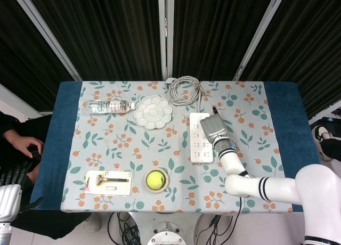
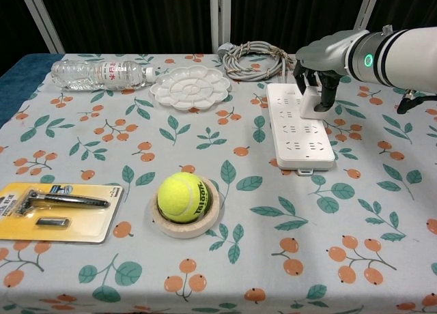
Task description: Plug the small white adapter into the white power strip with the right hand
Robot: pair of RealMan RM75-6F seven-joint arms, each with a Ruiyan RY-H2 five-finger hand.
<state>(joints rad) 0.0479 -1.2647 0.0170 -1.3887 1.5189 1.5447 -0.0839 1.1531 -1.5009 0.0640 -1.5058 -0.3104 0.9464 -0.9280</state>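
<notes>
Leftmost on the bench, which wears a leaf-and-berry cloth, lies a razor in its yellow card pack, and past it a tennis ball sits in a shallow round holder. Toward the far edge a water bottle lies on its side beside a white paint palette, and a coiled grey cable rests to the right of them. The left robot hand hangs off the bench's edge at the bottom corner of the head view; its fingers lie open.

Further right is the white power strip, lying flat with its long side running away from the robot. The small white adapter stands upright on the strip's far half, pinched from above by the right robot hand, whose dark fingers reach down its sides. The adapter's base appears to meet the strip's face, so I judge the carrying and aligning to be done. Whether the prongs are fully seated cannot be told from either view. What is left, as far as can be judged, is a firm downward press if needed, then letting go and lifting the hand clear without tugging the adapter loose or shifting the strip.
</notes>
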